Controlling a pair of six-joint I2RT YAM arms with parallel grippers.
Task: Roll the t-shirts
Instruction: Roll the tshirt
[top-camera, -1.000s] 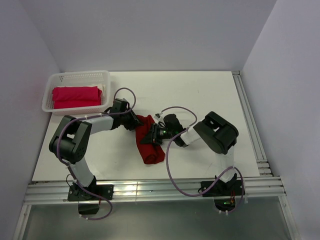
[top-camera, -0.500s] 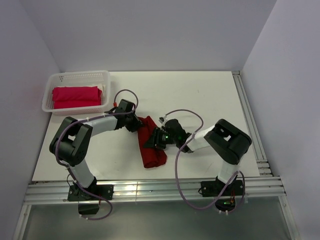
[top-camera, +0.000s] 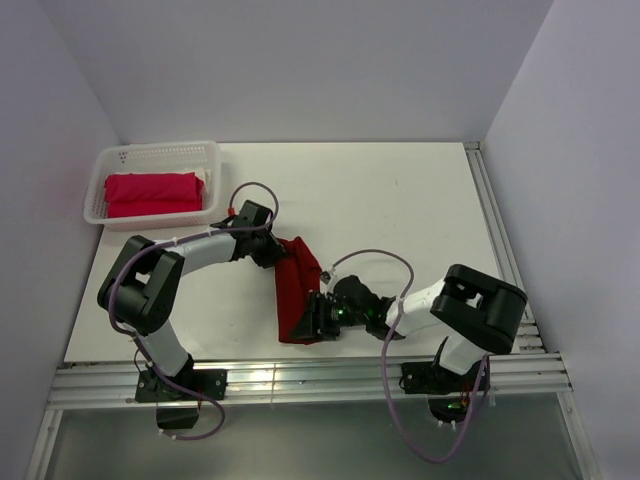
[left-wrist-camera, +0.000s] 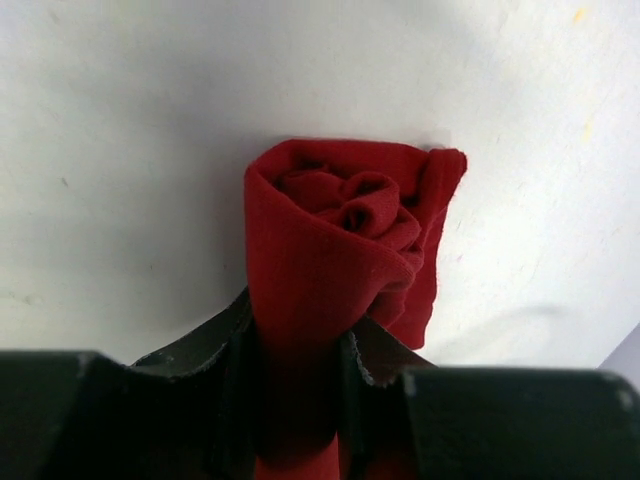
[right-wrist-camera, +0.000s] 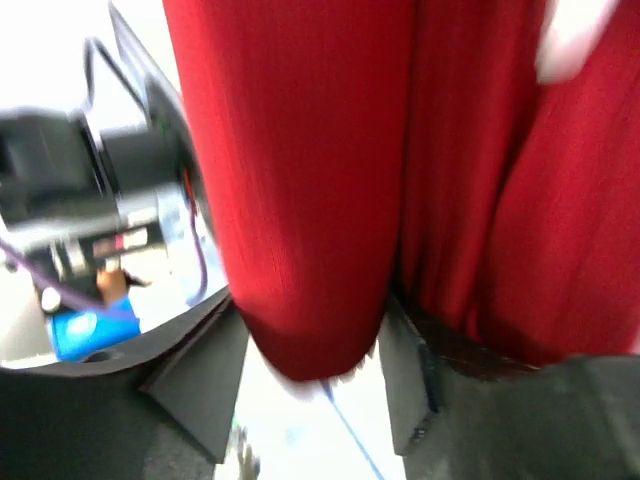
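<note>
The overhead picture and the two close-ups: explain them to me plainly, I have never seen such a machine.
The overhead picture looks down on two robot arms bolted to a white table, each ending in a two-finger claw. The close-ups come from cameras on the wrists. On the table lies a rolled dark red t-shirt; a brighter red t-shirt sits in the white basket. The left claw is clamped on one end of the roll. The right claw has the other end between its fingers, but that blurred picture does not show whether it grips.
</note>
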